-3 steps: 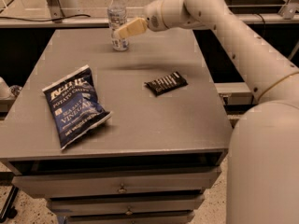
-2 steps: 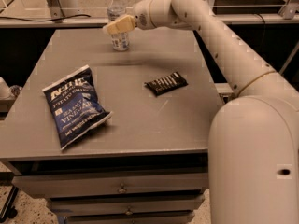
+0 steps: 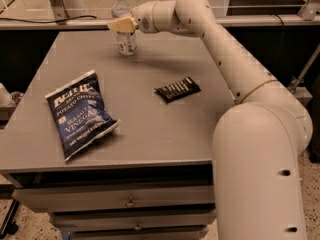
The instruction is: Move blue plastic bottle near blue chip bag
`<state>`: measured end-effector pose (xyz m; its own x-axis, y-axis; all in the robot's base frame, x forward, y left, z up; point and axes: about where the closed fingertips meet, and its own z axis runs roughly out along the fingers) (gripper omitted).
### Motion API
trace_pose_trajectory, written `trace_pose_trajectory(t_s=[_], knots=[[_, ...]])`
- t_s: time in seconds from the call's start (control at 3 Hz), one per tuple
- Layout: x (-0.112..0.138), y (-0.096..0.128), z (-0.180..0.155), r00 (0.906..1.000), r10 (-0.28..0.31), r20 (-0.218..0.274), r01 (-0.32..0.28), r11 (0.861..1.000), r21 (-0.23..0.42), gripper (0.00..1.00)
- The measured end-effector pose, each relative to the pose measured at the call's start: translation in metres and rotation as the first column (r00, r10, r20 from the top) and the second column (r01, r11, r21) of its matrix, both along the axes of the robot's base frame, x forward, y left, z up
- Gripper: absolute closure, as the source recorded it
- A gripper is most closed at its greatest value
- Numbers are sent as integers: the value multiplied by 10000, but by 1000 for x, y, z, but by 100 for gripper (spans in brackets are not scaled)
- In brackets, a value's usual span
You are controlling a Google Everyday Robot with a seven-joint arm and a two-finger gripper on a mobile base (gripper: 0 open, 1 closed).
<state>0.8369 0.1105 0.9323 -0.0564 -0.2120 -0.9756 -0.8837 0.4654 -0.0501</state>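
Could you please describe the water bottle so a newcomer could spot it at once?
On the grey table, look to the far edge, where the small clear plastic bottle with a white cap stands upright. The robot's beige gripper is right at its middle. Unlike the flat dark blue chip bag and small black wrapper, it stands tall.

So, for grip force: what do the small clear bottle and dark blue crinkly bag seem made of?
Small clear bottle: probably thin plastic, see-through walls. Dark blue chip bag: apparently glossy film, creases catching light. Gripper is at the bottle's upper part.
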Motion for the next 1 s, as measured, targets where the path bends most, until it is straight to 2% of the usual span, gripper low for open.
trace_pose_trajectory(t_s=[0.33, 0.67, 1.0], knots=[[-12, -8, 6, 10000, -54, 39, 53, 9999, 94, 64], [-44, -11, 22, 9999, 120, 12, -121, 9989, 442, 88], [-85, -9, 33, 9997, 241, -43, -236, 9966, 794, 100]])
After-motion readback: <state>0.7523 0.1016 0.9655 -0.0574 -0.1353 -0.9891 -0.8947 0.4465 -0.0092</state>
